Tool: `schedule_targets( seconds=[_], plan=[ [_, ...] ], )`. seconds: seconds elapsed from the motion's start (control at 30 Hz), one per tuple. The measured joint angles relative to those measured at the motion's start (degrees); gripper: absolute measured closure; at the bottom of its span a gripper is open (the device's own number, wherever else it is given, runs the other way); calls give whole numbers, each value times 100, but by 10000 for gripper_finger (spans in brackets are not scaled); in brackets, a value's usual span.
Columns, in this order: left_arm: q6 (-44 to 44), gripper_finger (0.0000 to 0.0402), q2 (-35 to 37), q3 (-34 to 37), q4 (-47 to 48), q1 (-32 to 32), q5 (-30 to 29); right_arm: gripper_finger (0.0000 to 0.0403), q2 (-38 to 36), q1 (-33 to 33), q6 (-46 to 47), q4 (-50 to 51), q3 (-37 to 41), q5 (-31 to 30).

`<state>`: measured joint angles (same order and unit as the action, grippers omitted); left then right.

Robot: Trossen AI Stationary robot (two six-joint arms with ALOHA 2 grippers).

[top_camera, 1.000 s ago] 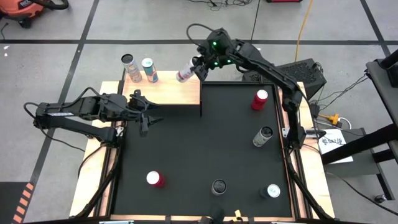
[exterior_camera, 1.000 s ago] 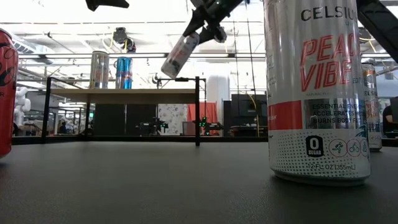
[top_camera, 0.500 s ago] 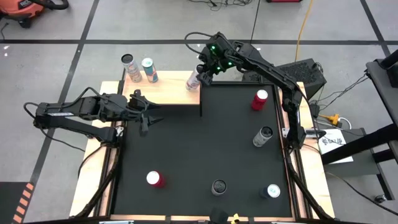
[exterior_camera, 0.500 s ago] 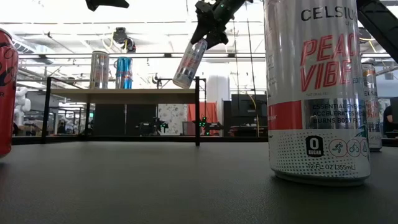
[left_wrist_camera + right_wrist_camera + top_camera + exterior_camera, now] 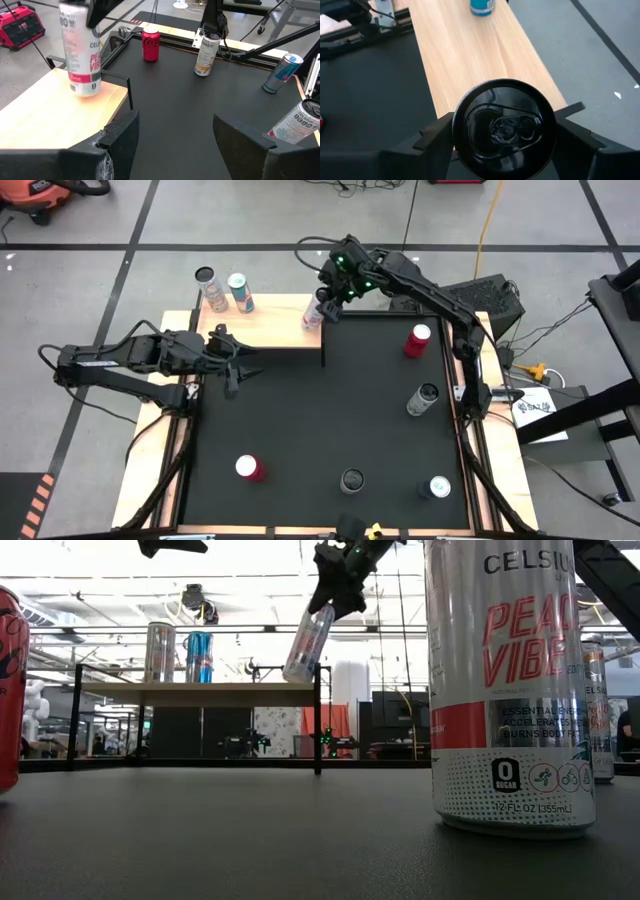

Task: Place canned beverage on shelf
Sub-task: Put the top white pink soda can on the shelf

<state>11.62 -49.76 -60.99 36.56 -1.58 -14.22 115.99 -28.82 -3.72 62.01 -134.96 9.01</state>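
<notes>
Right tool pinches the top of a tilted white-and-pink slim beverage can, whose base meets the right end of the pale wooden shelf on thin black legs, near its edge. Bare board lies between this can and two upright cans, silver and blue-silver, at the shelf's far left corner. Left tool, partly spread and empty, hovers beside the shelf's front edge. Black surface carries five scattered cans; their labels are hard to make out from above.

Two cans stand at the shelf's left end.
</notes>
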Motion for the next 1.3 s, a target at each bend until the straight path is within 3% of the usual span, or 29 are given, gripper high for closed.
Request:
schedule_targets(
  seconds=[0.83, 1.3],
  plan=[
    [-2, 148, 0, 0, 2, 0, 0, 143, 192, 4, -278, -439, -6, 0],
    [-2, 148, 0, 0, 2, 1, 0, 67, 168, 4, -302, -721, -4, 1]
  ],
)
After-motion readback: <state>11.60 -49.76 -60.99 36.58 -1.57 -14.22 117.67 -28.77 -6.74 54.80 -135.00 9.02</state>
